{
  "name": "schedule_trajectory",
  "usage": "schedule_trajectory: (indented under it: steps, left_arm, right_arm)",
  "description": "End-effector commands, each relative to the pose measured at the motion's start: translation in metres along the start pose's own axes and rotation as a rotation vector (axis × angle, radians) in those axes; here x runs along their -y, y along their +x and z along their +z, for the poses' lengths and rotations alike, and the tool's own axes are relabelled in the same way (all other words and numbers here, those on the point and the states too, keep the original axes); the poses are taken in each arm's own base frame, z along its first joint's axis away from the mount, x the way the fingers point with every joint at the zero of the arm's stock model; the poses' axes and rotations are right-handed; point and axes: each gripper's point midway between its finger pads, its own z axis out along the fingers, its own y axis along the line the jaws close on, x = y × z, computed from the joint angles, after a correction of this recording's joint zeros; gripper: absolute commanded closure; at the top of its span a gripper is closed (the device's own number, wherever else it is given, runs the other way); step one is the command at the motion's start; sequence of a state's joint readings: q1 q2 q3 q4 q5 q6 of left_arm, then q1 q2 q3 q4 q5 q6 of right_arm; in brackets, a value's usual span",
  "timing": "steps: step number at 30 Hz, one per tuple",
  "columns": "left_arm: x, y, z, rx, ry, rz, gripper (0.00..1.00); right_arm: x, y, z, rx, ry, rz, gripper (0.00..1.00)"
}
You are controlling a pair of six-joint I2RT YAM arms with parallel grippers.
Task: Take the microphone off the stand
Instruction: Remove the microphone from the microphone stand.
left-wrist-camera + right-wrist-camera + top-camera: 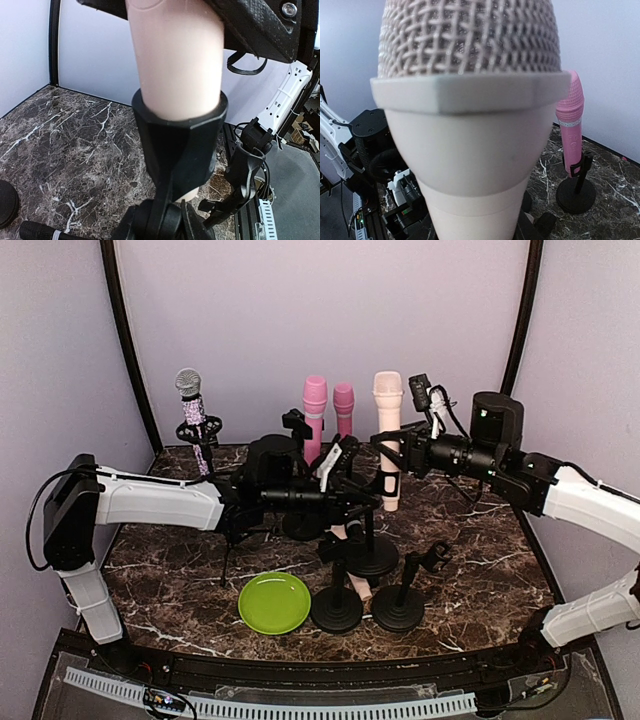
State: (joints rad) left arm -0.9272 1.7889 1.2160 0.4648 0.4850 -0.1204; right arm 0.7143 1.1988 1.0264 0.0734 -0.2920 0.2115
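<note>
Top external view: on the marble table, near its middle and a little toward the right edge, the stand is seen upright, with the pale microphone seated in its clip. The microphone is judged rigid, fairly light and smooth enough to slip. Its mesh head is best spared, so the plain body above the clip should be taken. At that spot the right gripper is closed around it, touching. The left gripper appears clamped on the stand's stem just below the clip.
</note>
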Motion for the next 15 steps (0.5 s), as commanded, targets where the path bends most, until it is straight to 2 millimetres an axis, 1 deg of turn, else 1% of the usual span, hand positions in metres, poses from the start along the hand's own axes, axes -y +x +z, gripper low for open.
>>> schedule_trajectory:
  steps: [1,8,11,15]
  left_arm:
    - [0.003,-0.03,-0.007,0.094,-0.013,0.077,1.0]
    - [0.003,-0.028,-0.007,0.093,-0.014,0.074,1.0]
    - [0.003,-0.028,-0.007,0.092,-0.015,0.075,1.0]
    - [0.003,-0.028,-0.008,0.092,-0.016,0.077,1.0]
  right_arm:
    - [0.018,-0.042,-0.001,0.116,0.18,0.057,1.0]
    - [0.035,-0.044,0.004,0.119,0.298,0.086,1.0]
    - [0.038,-0.046,0.003,0.126,0.315,0.091,1.0]
    - [0.036,-0.047,0.003,0.128,0.308,0.082,1.0]
